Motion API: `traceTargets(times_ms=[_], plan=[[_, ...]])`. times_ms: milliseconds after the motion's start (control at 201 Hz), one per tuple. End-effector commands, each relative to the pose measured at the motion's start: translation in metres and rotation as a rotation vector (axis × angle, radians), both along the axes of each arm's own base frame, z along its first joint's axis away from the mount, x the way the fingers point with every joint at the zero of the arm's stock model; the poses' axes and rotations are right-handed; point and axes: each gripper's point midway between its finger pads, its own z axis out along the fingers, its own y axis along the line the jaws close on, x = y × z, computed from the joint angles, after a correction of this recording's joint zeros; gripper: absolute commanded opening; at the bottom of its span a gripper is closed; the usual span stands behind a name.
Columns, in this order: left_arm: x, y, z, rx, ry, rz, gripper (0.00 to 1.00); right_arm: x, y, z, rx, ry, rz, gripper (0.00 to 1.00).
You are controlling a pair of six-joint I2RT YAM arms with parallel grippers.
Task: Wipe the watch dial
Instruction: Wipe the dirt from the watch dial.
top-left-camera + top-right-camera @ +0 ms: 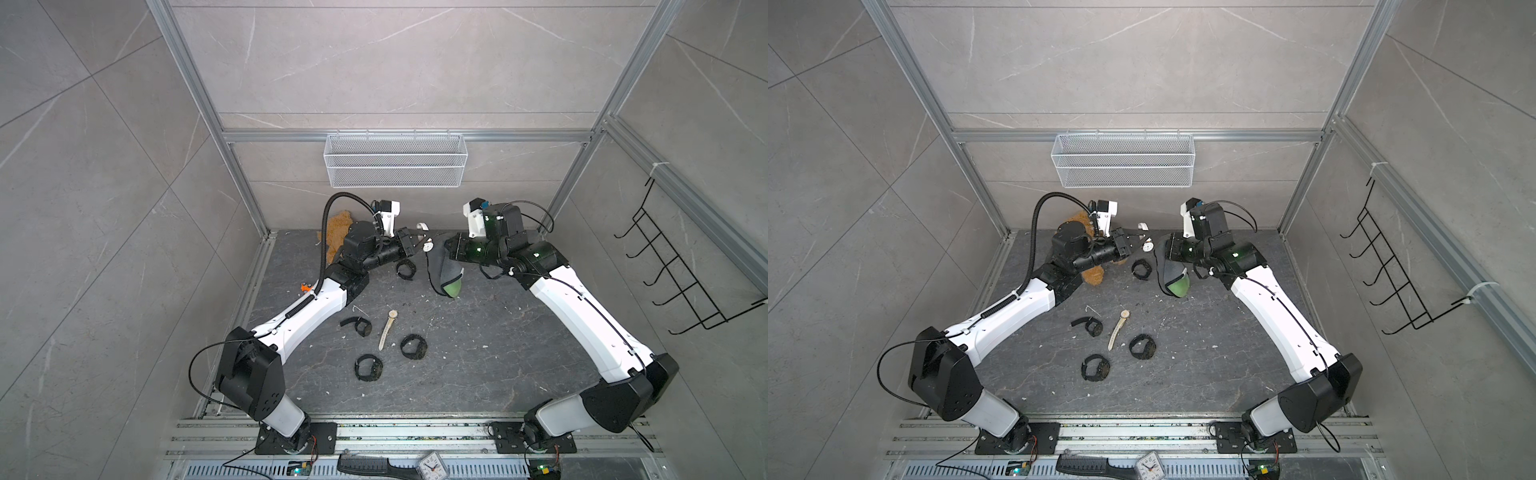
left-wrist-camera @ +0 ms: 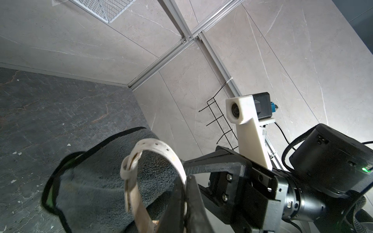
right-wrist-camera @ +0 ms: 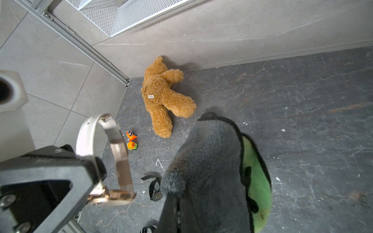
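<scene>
L gripper (image 1: pixel 417 242) clamps white watch (image 1: pixel 427 247) aloft, dial facing R gripper (image 1: pixel 451 249), which pinches grey cloth (image 1: pixel 441 266) beside it, prob. for wiping.

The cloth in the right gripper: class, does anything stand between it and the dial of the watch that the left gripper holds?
Nothing visible does. The watch, shut in the left gripper, sits just beside the grey cloth in the right gripper, with only open air between.

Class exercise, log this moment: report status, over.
Left claw shut on white-strap watch, held aloft. Right claw shut on grey-green cloth, beside the dial; contact unclear. Nothing between them; black watch on floor below.
</scene>
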Motion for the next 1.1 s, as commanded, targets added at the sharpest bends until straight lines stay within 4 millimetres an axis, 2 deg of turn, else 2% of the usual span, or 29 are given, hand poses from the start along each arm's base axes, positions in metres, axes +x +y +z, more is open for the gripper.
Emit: traceTargets(times_ms=[0,338,582,801,1095], plan=[[-0.007,0.003,0.026,-0.027,-0.083,-0.009,0.00,-0.016,-0.001,0.011,0.035,0.000,0.020,0.00],[0.008,-0.002,0.024,-0.041,-0.065,-0.011,0.00,-0.029,0.027,0.014,0.088,0.003,0.098,0.00],[0.011,-0.005,0.024,-0.053,-0.056,-0.024,0.00,-0.022,0.046,0.020,0.128,-0.009,0.130,0.00],[0.013,-0.004,0.027,-0.085,-0.048,-0.023,0.00,-0.010,0.055,0.014,0.140,-0.016,0.133,0.00],[0.015,-0.008,0.029,-0.088,-0.040,-0.042,0.00,0.003,0.061,0.043,0.173,-0.093,0.143,0.00]])
